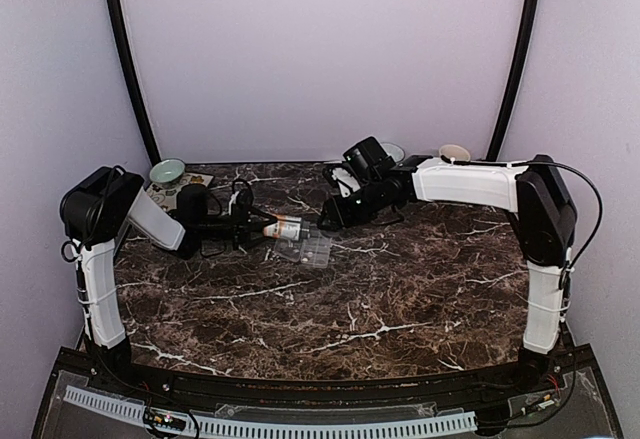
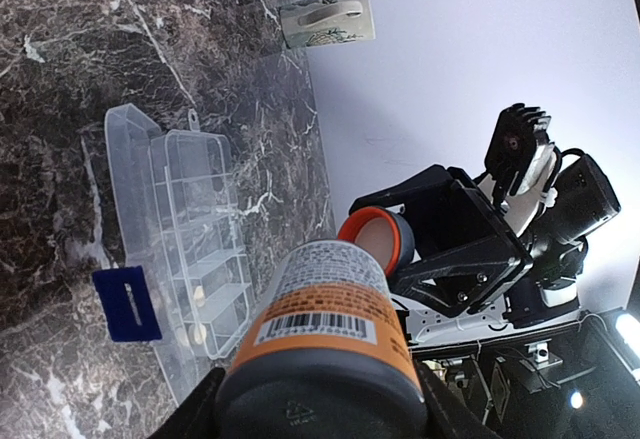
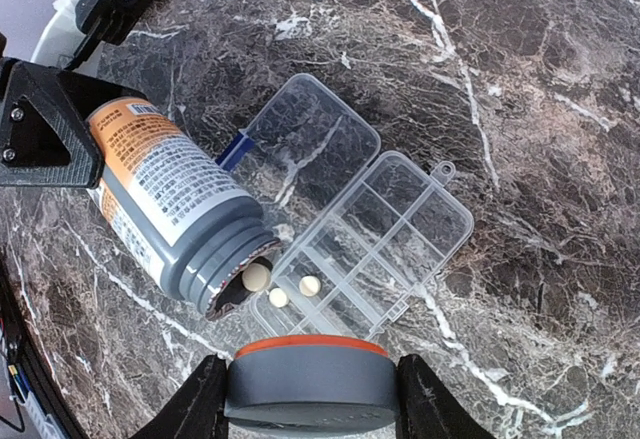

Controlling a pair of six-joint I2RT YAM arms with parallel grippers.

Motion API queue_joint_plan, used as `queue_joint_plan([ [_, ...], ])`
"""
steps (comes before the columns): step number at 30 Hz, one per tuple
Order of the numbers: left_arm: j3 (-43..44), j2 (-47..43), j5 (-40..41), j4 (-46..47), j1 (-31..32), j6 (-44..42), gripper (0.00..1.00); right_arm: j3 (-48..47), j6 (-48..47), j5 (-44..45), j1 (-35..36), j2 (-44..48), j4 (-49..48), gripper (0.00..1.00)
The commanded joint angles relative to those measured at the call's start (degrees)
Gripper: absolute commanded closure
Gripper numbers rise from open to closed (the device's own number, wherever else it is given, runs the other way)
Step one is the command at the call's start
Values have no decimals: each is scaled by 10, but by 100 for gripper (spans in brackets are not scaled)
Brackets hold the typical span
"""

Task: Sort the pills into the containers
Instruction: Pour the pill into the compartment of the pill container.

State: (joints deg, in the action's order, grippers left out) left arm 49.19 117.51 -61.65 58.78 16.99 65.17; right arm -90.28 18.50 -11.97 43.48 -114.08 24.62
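Note:
My left gripper [image 2: 320, 411] is shut on the base of an orange-and-white labelled bottle [image 2: 325, 329], which lies tipped with its open mouth over the clear organizer box [image 3: 400, 229]. One pale pill [image 3: 257, 276] sits in the bottle's mouth. Two more pills [image 3: 310, 285] lie in the compartments nearest the mouth. The box's lid [image 3: 320, 139] lies flat and open beside it. My right gripper [image 3: 312, 399] is shut on the grey cap [image 3: 312, 379] with its orange rim, held just above the box's near end. From above, the bottle [image 1: 285, 228] and the box [image 1: 305, 250] sit between both grippers.
A cream mug [image 1: 454, 153] stands at the back right and a green bowl [image 1: 167, 171] at the back left. A printed card [image 2: 327, 17] lies near the back wall. A small blue tag [image 2: 127, 304] rests by the open lid.

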Motion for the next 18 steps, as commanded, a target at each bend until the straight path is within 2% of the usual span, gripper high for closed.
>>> queue_joint_plan([
  [1, 19, -36, 4, -85, 1, -74, 92, -20, -5, -1, -7, -9, 4, 65],
  [18, 98, -54, 45, -326, 26, -235, 92, -12, -2, -4, -10, -15, -1, 65],
])
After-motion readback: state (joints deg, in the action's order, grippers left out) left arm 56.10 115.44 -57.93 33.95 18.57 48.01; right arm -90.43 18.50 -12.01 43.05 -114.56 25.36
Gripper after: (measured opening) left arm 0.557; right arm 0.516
